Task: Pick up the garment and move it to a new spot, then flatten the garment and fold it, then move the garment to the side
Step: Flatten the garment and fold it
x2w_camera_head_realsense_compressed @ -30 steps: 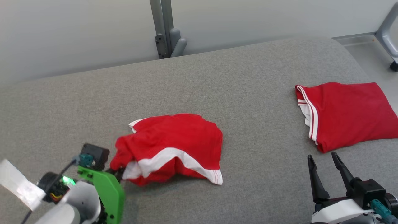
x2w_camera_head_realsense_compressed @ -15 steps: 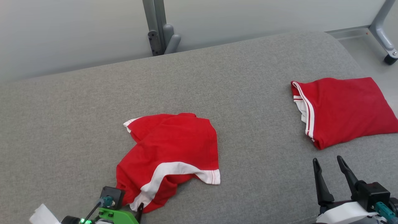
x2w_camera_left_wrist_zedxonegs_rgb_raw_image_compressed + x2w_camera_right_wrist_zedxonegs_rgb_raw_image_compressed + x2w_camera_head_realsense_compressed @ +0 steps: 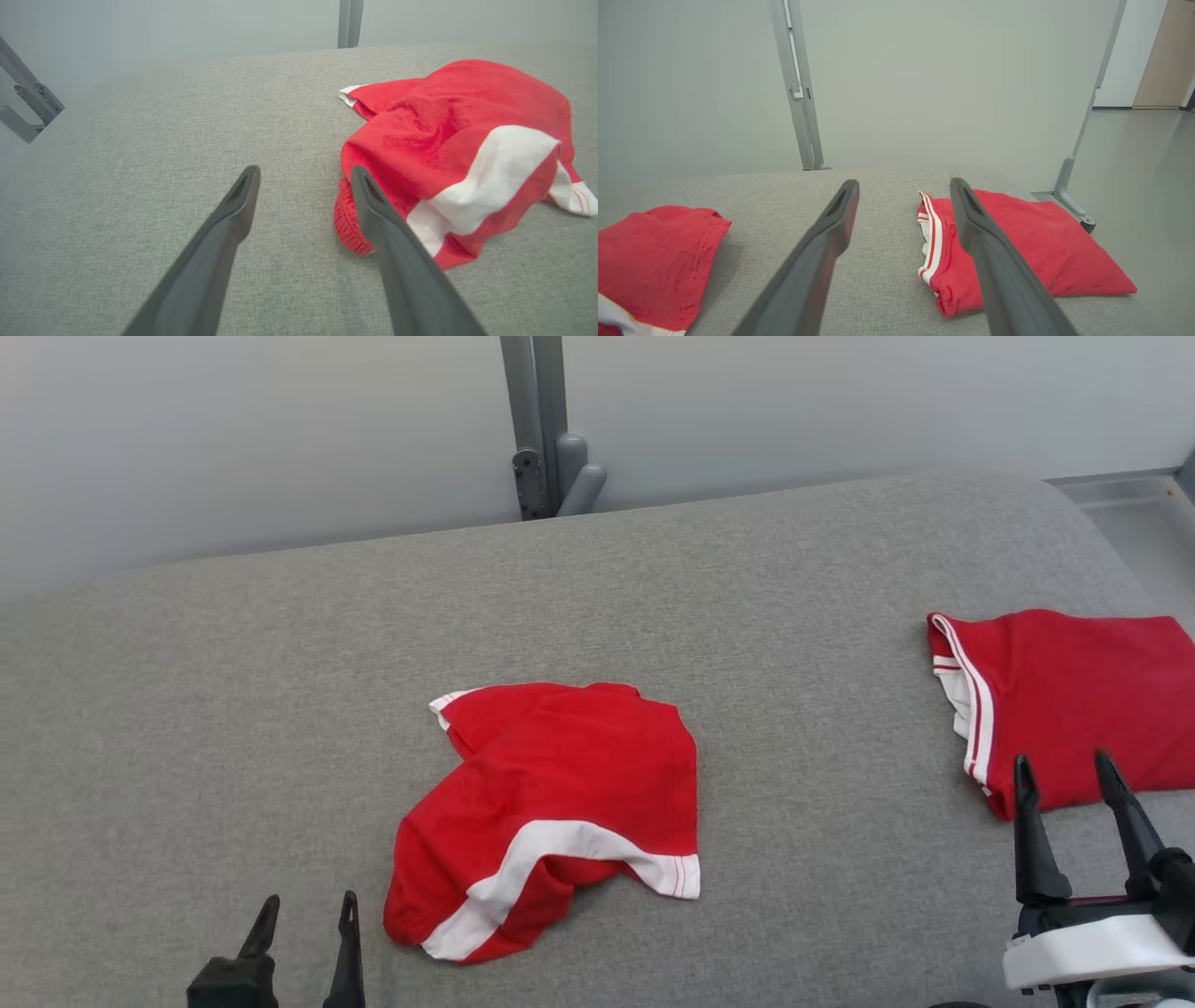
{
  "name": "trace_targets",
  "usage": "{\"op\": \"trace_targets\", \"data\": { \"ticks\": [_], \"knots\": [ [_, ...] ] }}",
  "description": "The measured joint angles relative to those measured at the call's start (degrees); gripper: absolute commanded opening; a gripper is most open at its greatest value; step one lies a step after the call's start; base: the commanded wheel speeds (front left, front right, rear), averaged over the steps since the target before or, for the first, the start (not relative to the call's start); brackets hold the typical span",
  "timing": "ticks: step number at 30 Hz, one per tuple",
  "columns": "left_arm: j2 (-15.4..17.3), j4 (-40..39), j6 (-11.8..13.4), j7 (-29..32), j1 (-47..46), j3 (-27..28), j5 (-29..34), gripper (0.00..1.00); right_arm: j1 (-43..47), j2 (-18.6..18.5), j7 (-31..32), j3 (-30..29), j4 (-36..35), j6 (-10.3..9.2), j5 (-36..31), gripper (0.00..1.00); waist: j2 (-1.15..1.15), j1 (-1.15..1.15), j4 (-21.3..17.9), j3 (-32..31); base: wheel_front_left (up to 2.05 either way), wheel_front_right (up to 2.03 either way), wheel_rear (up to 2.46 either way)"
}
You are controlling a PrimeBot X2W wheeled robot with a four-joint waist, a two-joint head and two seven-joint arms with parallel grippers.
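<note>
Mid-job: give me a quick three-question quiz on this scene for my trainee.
1. True or false: the left tool holds the crumpled garment.
2. Which lies nearer the right tool: A, the crumpled garment, or B, the folded garment?
3. Fill in: the jaws of both tools stand ____.

Key: 1 false; 2 B; 3 open.

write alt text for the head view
A crumpled red garment with a white band lies on a grey cushion, a folded red garment at the right. Both grippers are open: the left gripper beside the crumpled one, the right gripper near the folded one.
</note>
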Motion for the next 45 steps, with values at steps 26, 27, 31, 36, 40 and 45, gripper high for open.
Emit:
{"op": "trace_targets", "data": {
  "ticks": [26,27,31,36,40,45],
  "knots": [
    [-20.87,2.9,-27.24,-6.11,9.04,28.22,23.73,1.0,2.96,0.2,0.01,2.45,0.6,0.0,-2.15,1.0,0.0,0.0,8.47,-1.45,0.0,0.0,0.0],
    [-21.54,3.0,-27.89,-6.1,8.75,28.93,24.36,1.0,2.88,0.23,0.0,2.69,0.74,0.0,-2.14,1.0,0.0,0.0,8.32,-1.39,0.0,0.0,0.0],
    [-23.48,3.38,-30.09,-6.11,8.51,31.55,26.53,1.0,2.69,0.37,0.0,3.71,1.61,0.0,-1.82,1.0,0.0,0.0,7.59,-1.28,0.0,0.0,0.0],
    [-25.15,7.76,-32.43,-6.21,9.01,33.11,24.36,1.0,1.91,1.15,0.0,8.33,7.9,-0.04,3.74,1.0,0.0,0.0,6.59,-1.39,0.0,0.0,0.0],
    [-23.79,15.21,-33.86,-1.75,8.89,28.43,21.29,1.0,-0.81,-0.71,6.08,19.13,12.59,0.01,8.18,1.0,0.0,0.0,5.77,-1.56,0.0,0.0,0.0],
    [-21.3,18.95,-34.12,6.35,3.27,21.96,14.11,1.0,-6.34,-0.71,16.84,24.54,13.92,-0.02,14.06,1.0,0.0,0.0,5.79,-0.37,0.0,0.0,0.0]
  ]
}}
